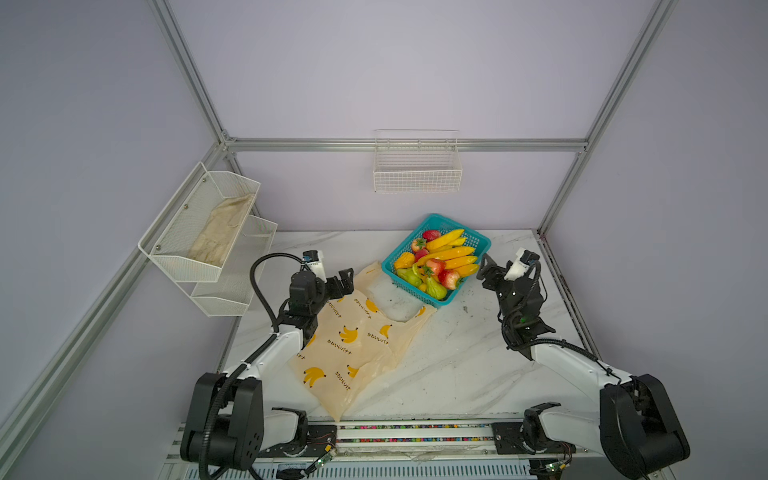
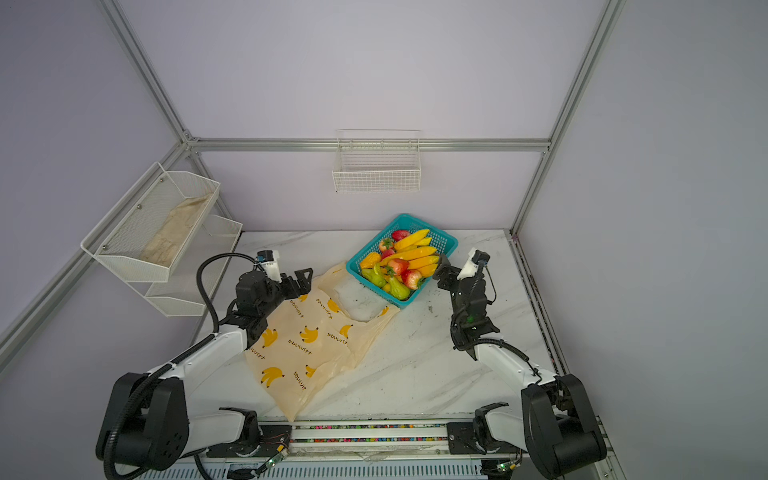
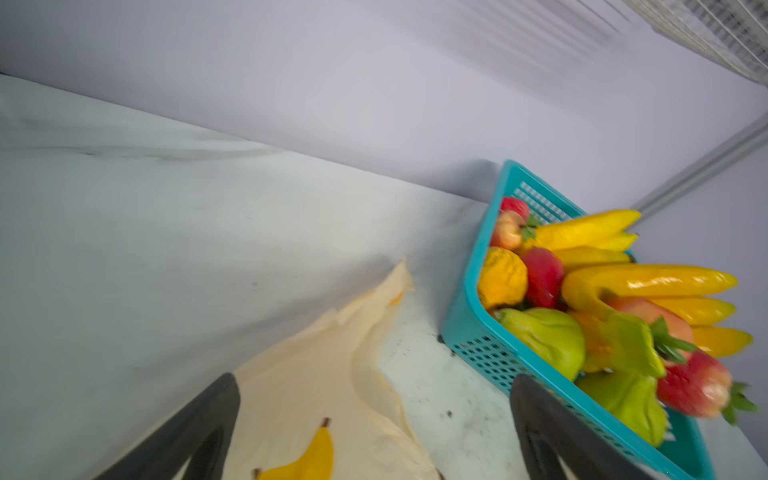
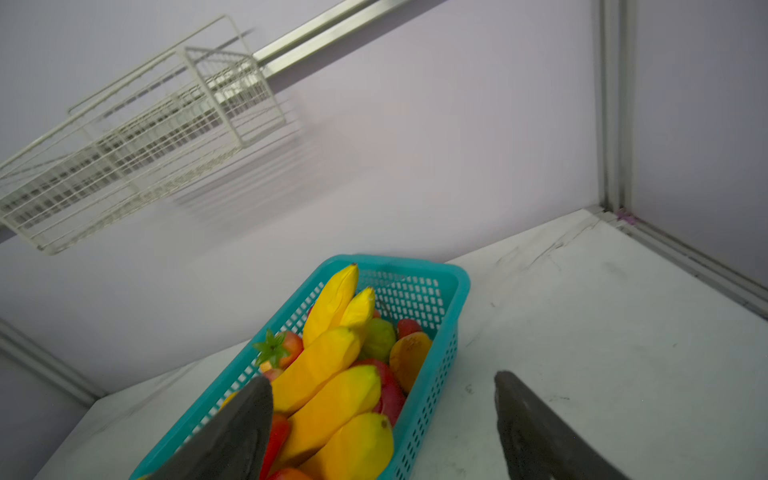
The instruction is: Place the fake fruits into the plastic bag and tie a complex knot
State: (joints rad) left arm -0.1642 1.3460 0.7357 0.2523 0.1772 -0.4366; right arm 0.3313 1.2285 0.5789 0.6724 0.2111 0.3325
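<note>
Counter [image 1: 457, 365]: carries everything, with the bag between the arms and the basket behind it.
Plastic bag [image 1: 353, 345]: lies flat and looks empty. Its untied handles point at the basket, likely to keep the fruits' trip short.
Teal basket [image 1: 478, 243]: sits just beside the bag's mouth.
Fake fruits [image 1: 449, 253]: all are piled in the basket and none are in the bag.
Left fingers [image 3: 187, 436]: spread wide and empty above the bag's handle end, probably to lift the mouth.
Right fingers [image 4: 536, 432]: wide apart and empty, raised at the basket's right side.
Hidden: the left arm covers the bag's edge, and the lower fruits are buried. I cannot tell whether the basket's corner rests on a handle.
</note>
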